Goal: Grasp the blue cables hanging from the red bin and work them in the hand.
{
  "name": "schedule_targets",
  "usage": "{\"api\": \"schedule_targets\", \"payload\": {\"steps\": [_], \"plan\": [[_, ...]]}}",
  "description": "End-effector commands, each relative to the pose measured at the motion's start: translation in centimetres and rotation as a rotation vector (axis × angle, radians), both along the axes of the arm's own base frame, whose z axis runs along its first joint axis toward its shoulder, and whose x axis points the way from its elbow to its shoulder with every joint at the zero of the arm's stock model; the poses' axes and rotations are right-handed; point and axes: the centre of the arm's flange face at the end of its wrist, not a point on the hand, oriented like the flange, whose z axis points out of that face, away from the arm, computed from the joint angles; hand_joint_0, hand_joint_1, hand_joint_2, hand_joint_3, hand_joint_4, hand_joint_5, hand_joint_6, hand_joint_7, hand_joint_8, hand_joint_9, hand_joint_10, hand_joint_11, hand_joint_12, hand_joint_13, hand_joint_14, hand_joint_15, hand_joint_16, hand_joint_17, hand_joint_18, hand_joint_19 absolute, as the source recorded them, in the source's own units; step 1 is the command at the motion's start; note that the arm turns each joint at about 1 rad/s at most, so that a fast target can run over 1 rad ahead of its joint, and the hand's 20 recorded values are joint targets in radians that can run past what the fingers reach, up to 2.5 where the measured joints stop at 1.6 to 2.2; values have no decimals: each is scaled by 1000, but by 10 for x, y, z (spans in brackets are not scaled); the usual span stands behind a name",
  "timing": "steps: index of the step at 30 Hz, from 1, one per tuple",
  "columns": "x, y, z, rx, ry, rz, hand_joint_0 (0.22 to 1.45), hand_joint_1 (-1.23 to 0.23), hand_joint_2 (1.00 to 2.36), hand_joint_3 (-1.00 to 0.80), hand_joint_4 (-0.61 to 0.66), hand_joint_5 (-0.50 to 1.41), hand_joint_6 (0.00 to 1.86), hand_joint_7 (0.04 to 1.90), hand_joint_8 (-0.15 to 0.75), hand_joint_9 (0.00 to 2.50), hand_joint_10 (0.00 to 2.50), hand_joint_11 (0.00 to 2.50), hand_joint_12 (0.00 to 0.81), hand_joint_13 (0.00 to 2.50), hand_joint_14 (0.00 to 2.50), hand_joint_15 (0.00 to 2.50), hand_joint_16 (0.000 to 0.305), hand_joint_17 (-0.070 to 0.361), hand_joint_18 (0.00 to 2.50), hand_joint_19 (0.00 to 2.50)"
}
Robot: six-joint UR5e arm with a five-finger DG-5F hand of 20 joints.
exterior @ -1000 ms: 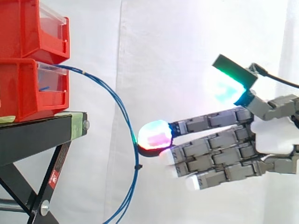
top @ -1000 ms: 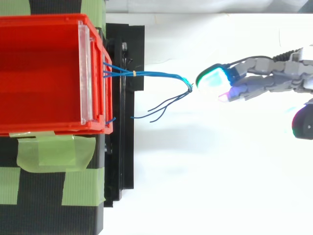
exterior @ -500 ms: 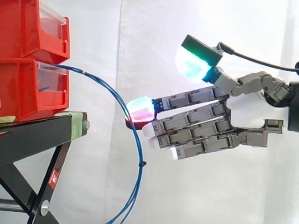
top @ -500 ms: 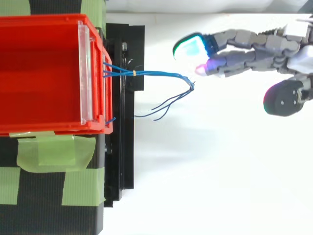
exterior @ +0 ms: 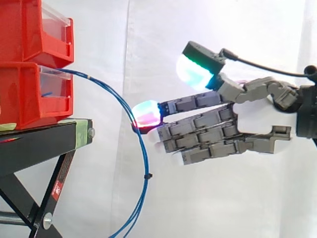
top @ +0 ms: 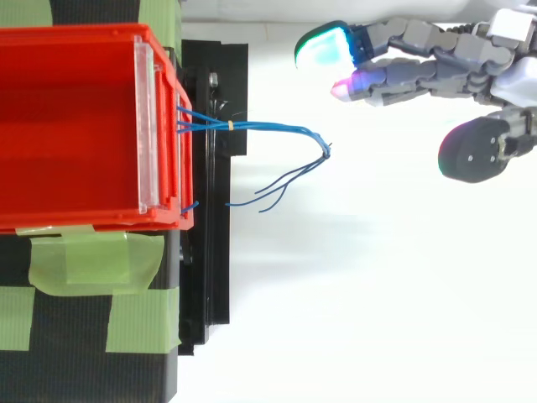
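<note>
Fingers outstretched and empty, the robot hand [top: 436, 71] had drifted to the top view's upper right, clear of the blue cables [top: 268, 128] hanging from the red bin [top: 84, 34].

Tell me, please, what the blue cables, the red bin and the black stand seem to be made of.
Blue cables: thin wire, probably plastic-sheathed, since they droop in a smooth curve.
Red bin: moulded plastic, slightly glossy and even in colour, with a clear front panel.
Black stand: probably painted metal, judging by the flat straight bars and a bolt at the edge.
</note>
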Motion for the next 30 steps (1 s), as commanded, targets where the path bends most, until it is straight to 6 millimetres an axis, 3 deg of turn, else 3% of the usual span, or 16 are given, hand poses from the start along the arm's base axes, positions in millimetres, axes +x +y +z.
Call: {"api": "schedule_targets", "payload": {"steps": [1,6,19,23,30], "plan": [[17,4,-11,0,1,2,847,-505,1003,-928,190,-266,5,646,305,347,4,215,331,162,6,247,49,109,147,422],[49,11,-12,36,-8,16,848,-507,1003,-929,191,-259,5,644,307,370,5,232,332,200,7,260,48,108,171,413],[55,31,-5,10,26,52,852,-510,1003,-923,206,-225,5,644,326,518,10,389,347,321,10,309,48,107,293,452],[54,33,-7,8,46,78,854,-511,1003,-918,217,-204,5,650,341,641,11,577,358,396,10,351,48,108,370,481],[53,36,-4,4,54,122,865,-519,1004,-908,245,-139,6,683,357,898,10,1168,401,685,19,596,50,112,626,604]]}}
